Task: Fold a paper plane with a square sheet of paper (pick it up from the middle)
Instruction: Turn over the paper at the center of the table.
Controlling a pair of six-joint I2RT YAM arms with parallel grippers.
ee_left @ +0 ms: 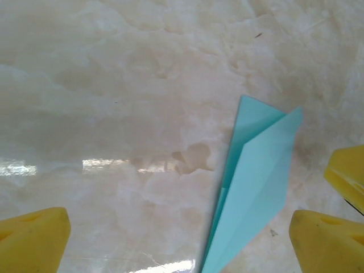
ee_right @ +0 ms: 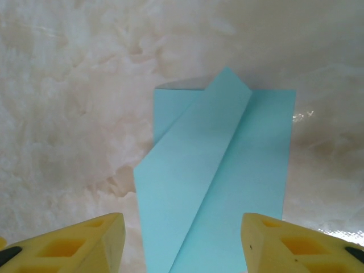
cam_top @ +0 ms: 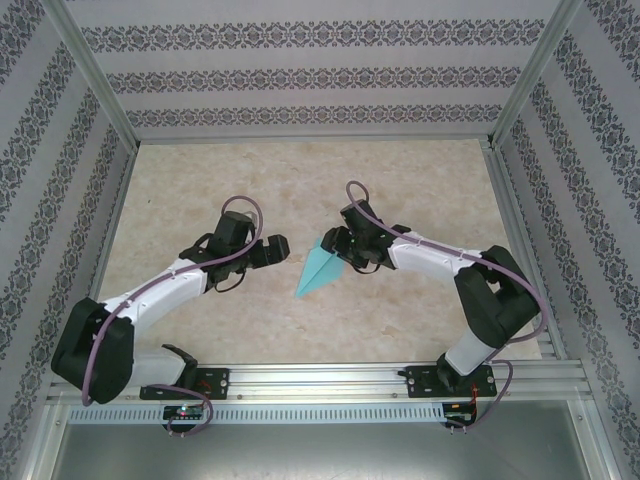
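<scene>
We are looking at the paper plane (cam_top: 318,270) lying flat on the marble-patterned table (cam_top: 420,190), in the gap between the two grippers. The left gripper (cam_top: 277,249) is holding its yellow fingers (ee_left: 34,242) spread wide and is gripping nothing. In its wrist view the folded blue dart is lying ahead of the fingertips, nearer the finger on the right of that view. Its slim point is running back between the two fingers and its wide end is pointing away from them.

The right gripper (cam_top: 334,244) is hovering over the plane's wide end with its fingers (ee_right: 85,242) apart, pinching nothing. In its wrist view the plane is lying on the table between the fingers, its long folds running away from them. We are seeing a strip of bare table between the paper and the finger on the left, while the paper's other edge is passing close by the finger on the right.
</scene>
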